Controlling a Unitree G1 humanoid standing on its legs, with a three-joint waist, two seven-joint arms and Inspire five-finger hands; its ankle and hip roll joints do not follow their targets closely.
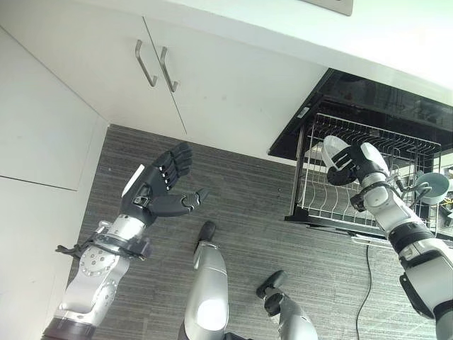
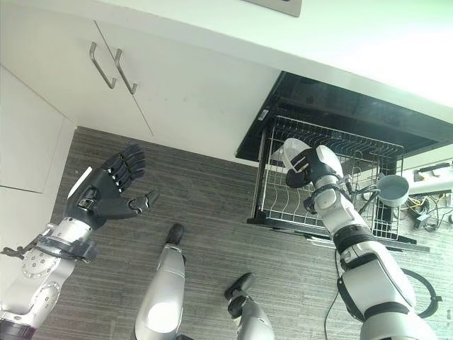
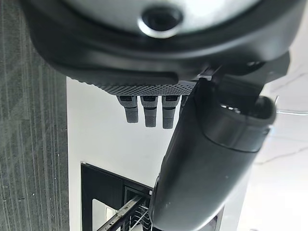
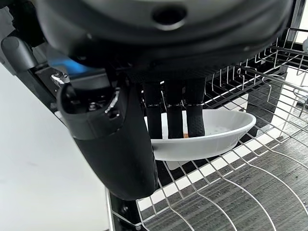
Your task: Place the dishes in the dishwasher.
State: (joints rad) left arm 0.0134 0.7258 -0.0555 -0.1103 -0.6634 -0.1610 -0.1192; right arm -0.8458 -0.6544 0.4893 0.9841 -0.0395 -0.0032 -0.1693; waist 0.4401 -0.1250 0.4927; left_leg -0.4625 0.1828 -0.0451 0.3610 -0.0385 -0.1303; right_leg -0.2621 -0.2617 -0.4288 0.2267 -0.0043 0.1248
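Right hand [image 1: 348, 164] gripping white bowl [image 4: 211, 132] over rack [image 1: 322, 205], mug [image 1: 432, 186] nearby

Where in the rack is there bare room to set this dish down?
The right hand holds the white dish over the dishwasher rack at its far left corner. The wire floor nearer the robot, between dish and front rail, looks bare. The right end is crowded by a grey cup. The left hand hovers open over the floor.

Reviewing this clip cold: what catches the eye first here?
The right hand holds a white dish over the pulled-out wire rack of the open dishwasher. The left hand hangs open and empty above the grey floor, before the white cabinets.
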